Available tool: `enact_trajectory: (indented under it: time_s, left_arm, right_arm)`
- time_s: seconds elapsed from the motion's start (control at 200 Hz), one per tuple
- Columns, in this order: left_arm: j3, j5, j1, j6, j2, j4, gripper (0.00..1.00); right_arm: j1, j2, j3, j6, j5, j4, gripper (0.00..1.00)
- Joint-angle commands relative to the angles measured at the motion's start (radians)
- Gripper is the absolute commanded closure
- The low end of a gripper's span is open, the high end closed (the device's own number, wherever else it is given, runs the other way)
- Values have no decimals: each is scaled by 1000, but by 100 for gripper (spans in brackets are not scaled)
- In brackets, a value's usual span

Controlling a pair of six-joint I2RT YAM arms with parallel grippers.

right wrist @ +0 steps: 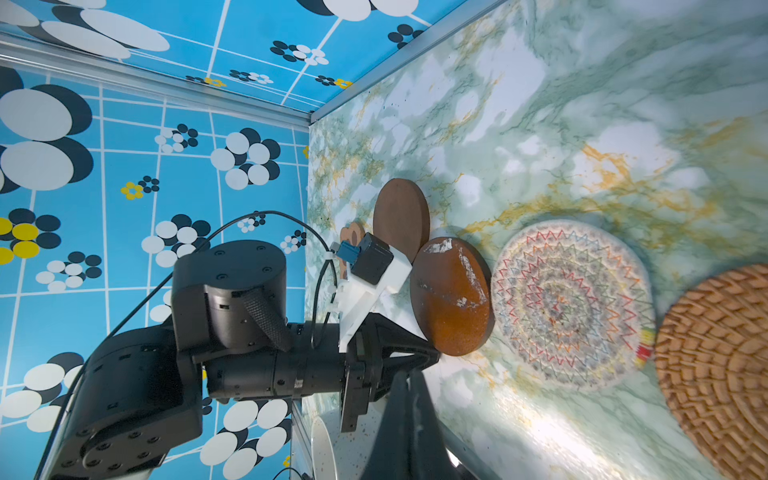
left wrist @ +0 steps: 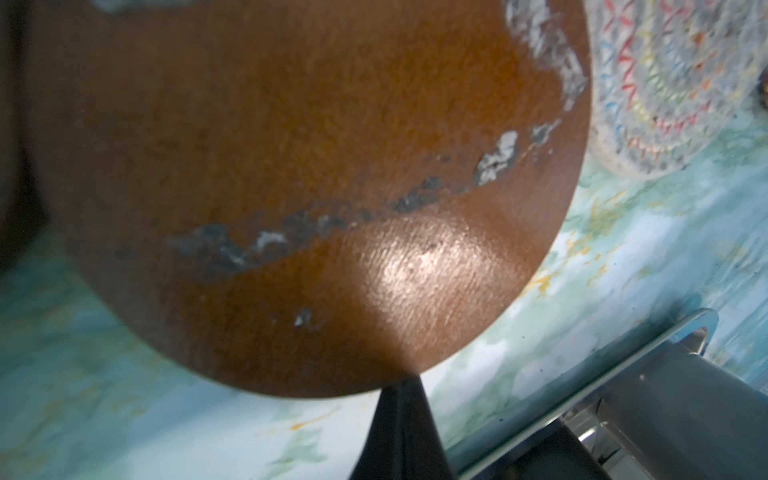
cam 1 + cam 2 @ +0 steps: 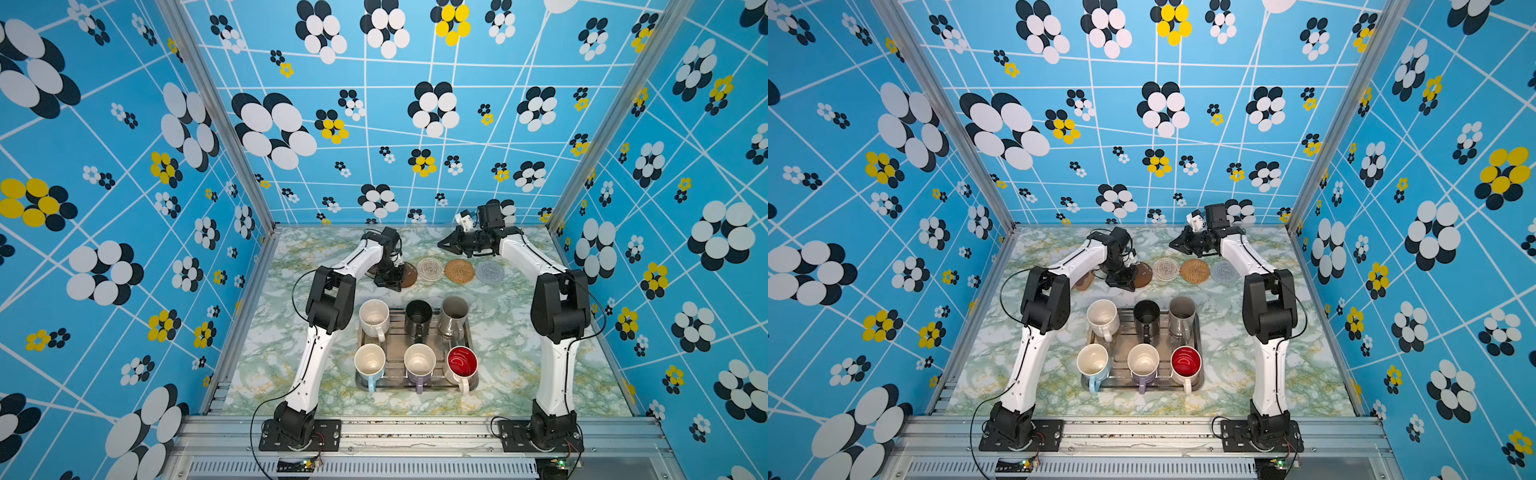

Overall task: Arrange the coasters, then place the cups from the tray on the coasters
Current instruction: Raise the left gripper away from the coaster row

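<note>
The left claw [image 1: 433, 354], shut and empty, touches a flat brown disc [image 1: 451, 297] at its edge — the right claw [image 3: 443, 245] hangs apart, pressed together.

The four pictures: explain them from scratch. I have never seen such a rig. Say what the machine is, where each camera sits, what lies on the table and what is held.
The machine is two robot arms, the left arm and the right arm, bolted to the near edge of a marbled table inside a blue flowered booth. Two pictures look down from overhead, nearly alike. The other two come from a camera on each arm's wrist. At the back lie a white crochet coaster, a rattan coaster, a grey coaster, a plain brown disc and a paw shape. Nearer stands a metal tray carrying six mugs. The left tool is shut, empty, against the rim of a scuffed brown disc, filling its wrist picture. The right tool is shut and holds nothing.
</note>
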Motion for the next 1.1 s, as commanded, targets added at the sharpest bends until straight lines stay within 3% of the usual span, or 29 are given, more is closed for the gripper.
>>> enact_trajectory:
  time_s: [0.0, 0.56, 0.91, 1.095]
  left_arm:
    - [23, -17, 17, -17, 42, -3, 100]
    - [23, 41, 38, -81, 32, 59, 100]
    - [61, -34, 81, -53, -141, 1, 100]
    - [147, -63, 149, -79, -149, 43, 100]
  right_arm:
    - [1, -1, -7, 7, -9, 15, 100]
    - [0, 8, -2, 11, -13, 14, 100]
    - [0, 17, -8, 22, -19, 33, 100]
    - [0, 14, -10, 25, -21, 39, 100]
